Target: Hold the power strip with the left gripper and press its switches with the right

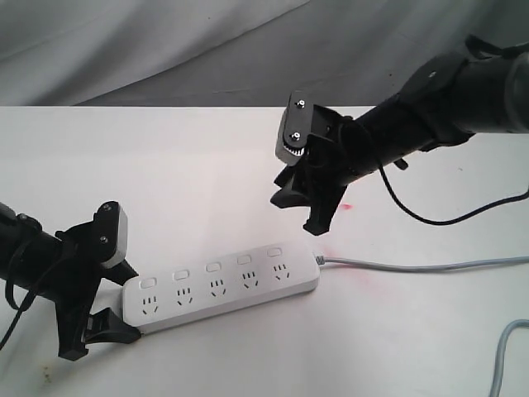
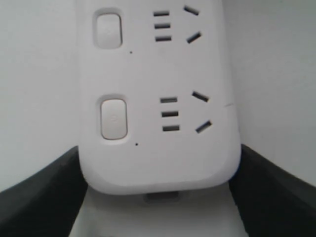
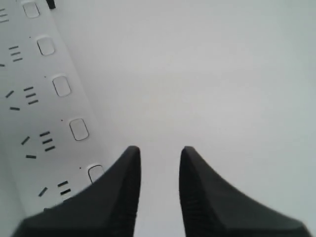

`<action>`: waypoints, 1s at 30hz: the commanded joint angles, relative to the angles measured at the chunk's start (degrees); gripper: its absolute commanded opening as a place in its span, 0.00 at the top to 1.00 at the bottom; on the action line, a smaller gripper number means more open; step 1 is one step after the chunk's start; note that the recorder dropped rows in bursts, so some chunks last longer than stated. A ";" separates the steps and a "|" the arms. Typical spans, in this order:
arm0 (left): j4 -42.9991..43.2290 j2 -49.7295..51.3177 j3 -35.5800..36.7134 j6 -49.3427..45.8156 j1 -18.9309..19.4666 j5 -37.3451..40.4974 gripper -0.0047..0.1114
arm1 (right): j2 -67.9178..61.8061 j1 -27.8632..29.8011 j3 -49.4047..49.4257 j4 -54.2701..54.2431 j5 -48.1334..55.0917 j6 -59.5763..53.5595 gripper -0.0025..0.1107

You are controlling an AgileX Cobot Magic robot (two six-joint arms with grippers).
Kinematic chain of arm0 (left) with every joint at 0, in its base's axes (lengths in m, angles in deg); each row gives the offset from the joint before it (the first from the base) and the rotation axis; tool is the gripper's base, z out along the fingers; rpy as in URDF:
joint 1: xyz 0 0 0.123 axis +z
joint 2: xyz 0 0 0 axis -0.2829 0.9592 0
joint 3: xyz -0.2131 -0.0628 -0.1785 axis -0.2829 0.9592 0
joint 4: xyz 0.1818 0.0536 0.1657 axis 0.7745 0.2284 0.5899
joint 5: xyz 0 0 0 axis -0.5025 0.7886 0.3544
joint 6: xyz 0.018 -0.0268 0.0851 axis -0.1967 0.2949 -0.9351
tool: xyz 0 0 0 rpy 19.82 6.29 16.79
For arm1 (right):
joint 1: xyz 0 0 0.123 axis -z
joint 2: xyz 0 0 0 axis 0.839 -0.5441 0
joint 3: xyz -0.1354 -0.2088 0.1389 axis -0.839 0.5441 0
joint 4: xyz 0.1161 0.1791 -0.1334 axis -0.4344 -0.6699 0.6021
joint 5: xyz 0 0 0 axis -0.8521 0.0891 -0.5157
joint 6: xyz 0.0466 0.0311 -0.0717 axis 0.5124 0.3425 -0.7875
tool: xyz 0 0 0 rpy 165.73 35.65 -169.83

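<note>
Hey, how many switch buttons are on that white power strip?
5 switches in a row along the power strip, one above each socket: first nearest the left gripper, then second, third, fourth, and fifth nearest the cord. None seems hidden.

The exterior camera looks slantwise down over the table; the left wrist camera hugs the 8 o'clock end of the power strip, which the right wrist camera views from higher.

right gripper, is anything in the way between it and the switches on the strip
Nothing visible. The right gripper hangs near the power strip end where the cord exits, with only open air between it and the switches.
</note>
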 commanded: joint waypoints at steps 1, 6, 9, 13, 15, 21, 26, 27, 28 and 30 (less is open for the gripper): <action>-0.36 -0.04 -0.31 -0.17 -0.19 0.22 0.50 | 8.60 0.19 6.29 -1.48 -2.97 0.18 0.97; -0.36 -0.04 -0.31 -0.17 -0.19 0.22 0.50 | 23.55 0.29 20.76 -4.38 -7.43 0.08 0.98; -0.36 -0.04 -0.31 -0.17 -0.19 0.22 0.50 | 36.46 0.29 32.06 -8.00 -9.83 0.08 0.98; -0.36 -0.04 -0.31 -0.17 -0.19 0.22 0.50 | 51.44 0.29 42.63 -8.45 -11.82 0.08 0.98; -0.36 -0.04 -0.31 -0.17 -0.19 0.22 0.50 | 55.99 0.29 44.65 -8.45 -11.82 0.08 0.98; -0.36 -0.04 -0.31 -0.17 -0.19 0.22 0.50 | 59.87 0.29 45.70 -8.30 -11.82 0.08 0.98; -0.36 -0.04 -0.31 -0.17 -0.19 0.22 0.50 | 60.73 -0.12 45.70 -8.42 -12.94 0.18 0.98; -0.36 -0.04 -0.31 -0.17 -0.19 0.22 0.50 | 61.89 -0.11 46.06 -8.42 -13.59 0.32 0.98; -0.36 -0.04 -0.31 -0.17 -0.19 0.22 0.50 | 63.03 -0.11 46.44 -8.86 -14.32 0.48 0.98; -0.36 -0.04 -0.31 -0.17 -0.19 0.22 0.50 | 65.71 -0.11 47.98 -10.27 -18.28 2.60 0.98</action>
